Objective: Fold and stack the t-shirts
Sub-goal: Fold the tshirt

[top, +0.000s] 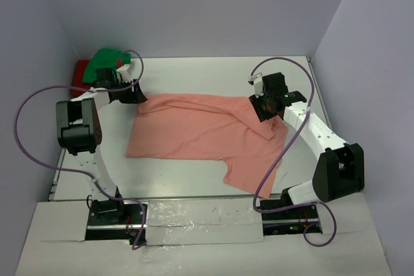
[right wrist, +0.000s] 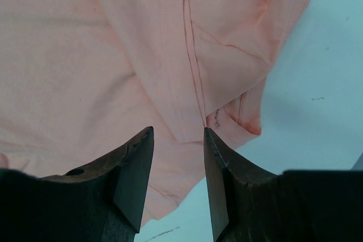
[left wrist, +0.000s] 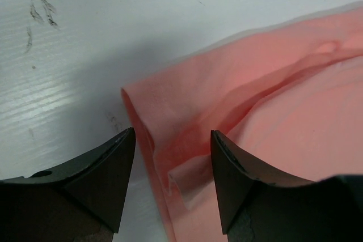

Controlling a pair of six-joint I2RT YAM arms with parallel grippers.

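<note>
A salmon-pink t-shirt [top: 200, 134] lies spread across the middle of the table, with a flap hanging toward the front right. My left gripper [top: 138, 92] is at its far left corner. In the left wrist view the left gripper [left wrist: 173, 137] is open, its fingers either side of the shirt's folded corner edge [left wrist: 170, 168]. My right gripper [top: 263, 109] is over the shirt's right end. In the right wrist view it [right wrist: 178, 131] is open above a hem and seam [right wrist: 193, 72], with nothing pinched. A green t-shirt [top: 107, 59] and a red t-shirt [top: 81, 72] lie bunched in the back left corner.
White table [top: 194, 72] enclosed by grey walls at the back and both sides. Purple cables [top: 284, 140] loop from both arms, the right one over the shirt's front flap. Pen-like marks [left wrist: 42, 9] show on the tabletop near the left gripper.
</note>
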